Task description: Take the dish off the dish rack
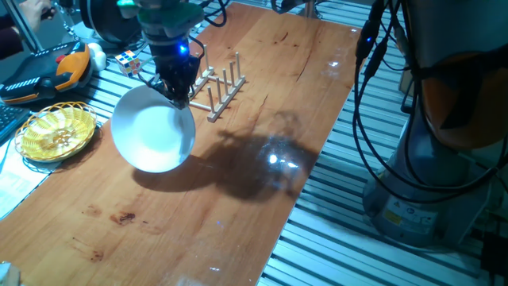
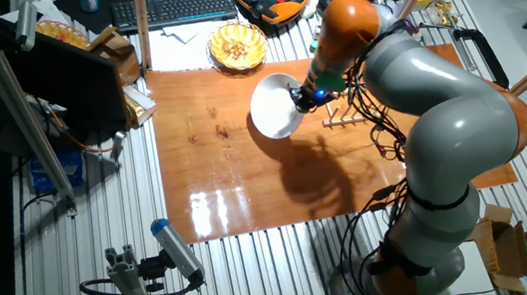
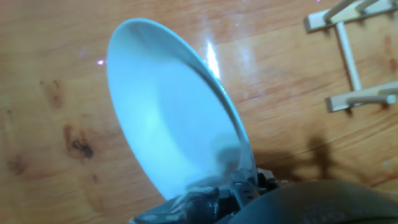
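The dish point(image 1: 152, 132) is a plain white round plate, tilted on edge and held off the rack over the wooden table. My gripper point(image 1: 179, 97) is shut on its upper rim. It also shows in the other fixed view point(image 2: 277, 106) with the gripper point(image 2: 306, 99) on its right edge. In the hand view the dish point(image 3: 171, 115) fills the middle, and the fingers point(image 3: 239, 186) pinch its rim at the bottom. The dish rack point(image 1: 220, 86), light wood with upright pegs, stands just right of the gripper, with no dish in it; it also shows in the hand view point(image 3: 351, 56) at top right.
A yellow woven basket point(image 1: 57, 133) sits at the table's left edge. A Rubik's cube point(image 1: 128, 61) and an orange-black pendant point(image 1: 48, 70) lie behind it. Cables hang at the right point(image 1: 369, 48). The robot base point(image 1: 444, 143) stands beyond the table's right edge.
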Robot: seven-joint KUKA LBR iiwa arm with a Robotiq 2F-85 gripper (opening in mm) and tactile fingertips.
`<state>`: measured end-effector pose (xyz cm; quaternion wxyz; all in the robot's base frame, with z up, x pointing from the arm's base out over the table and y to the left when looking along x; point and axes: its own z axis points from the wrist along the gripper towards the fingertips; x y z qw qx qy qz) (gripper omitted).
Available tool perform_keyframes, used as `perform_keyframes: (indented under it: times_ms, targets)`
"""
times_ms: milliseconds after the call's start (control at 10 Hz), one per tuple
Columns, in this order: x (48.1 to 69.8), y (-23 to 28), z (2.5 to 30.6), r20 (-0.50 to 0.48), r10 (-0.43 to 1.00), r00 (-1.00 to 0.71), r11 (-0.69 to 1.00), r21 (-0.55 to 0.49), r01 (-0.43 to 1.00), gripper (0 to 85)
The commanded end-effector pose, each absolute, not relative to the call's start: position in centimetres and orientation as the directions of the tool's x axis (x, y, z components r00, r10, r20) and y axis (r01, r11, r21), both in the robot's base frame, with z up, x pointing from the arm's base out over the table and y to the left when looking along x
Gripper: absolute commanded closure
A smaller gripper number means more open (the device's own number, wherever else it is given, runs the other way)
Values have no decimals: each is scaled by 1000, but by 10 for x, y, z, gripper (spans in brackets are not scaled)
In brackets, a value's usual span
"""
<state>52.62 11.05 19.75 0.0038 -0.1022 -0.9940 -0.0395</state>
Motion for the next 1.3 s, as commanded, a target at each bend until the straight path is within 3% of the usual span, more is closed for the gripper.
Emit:
perform_keyframes:
  times_ms: [0, 600, 1200]
  targets:
    - [524, 123, 194, 16, 204, -979, 975, 91, 205, 840]
    - [531, 169, 173, 21, 262, -965, 959, 107, 263, 840]
    - [537, 172, 158, 36, 282, -959, 955, 85, 284, 840]
